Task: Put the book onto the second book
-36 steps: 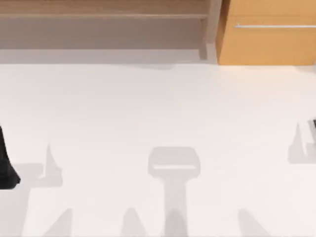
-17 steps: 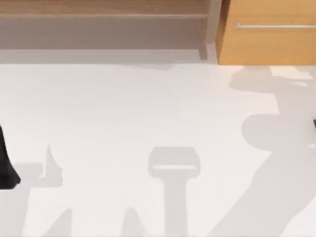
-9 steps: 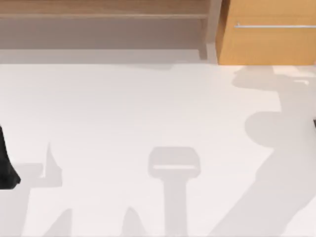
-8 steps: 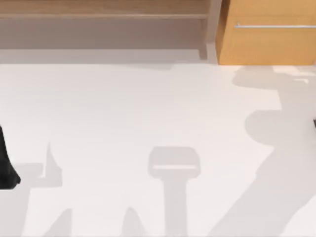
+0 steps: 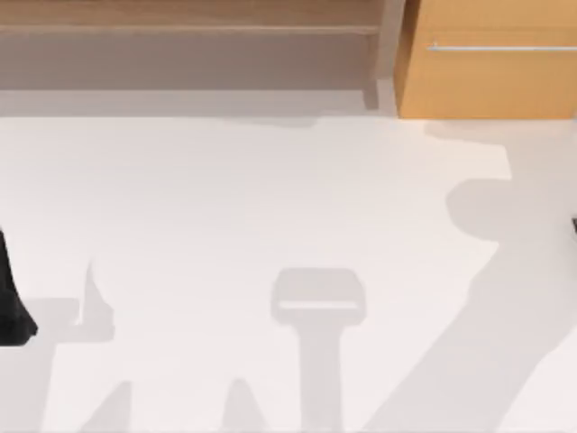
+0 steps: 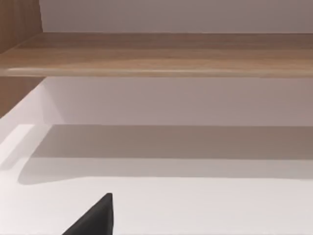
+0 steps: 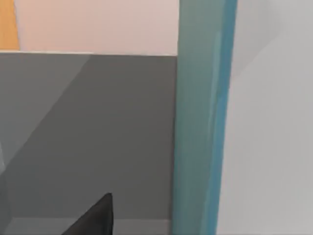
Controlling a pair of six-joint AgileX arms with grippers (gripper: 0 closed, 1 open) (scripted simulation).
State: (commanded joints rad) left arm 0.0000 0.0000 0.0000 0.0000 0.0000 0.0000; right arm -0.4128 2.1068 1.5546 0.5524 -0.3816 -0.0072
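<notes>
So the teal book (image 7: 200,127) is right up close in front of the right gripper (image 7: 95,218), and that arm (image 5: 573,227) sits at the 3 o'clock edge of the tabletop (image 5: 270,198). I honestly can't tell if that gripper is released or clenched. The left arm (image 5: 11,307) is parked at 9 o'clock, its gripper (image 6: 95,218) facing the shelf (image 6: 156,54); can't tell its state either. My guess is the book's stiff, fairly light and slick-covered, so pinch it across its thin side near mid-length, or it'll swing.
</notes>
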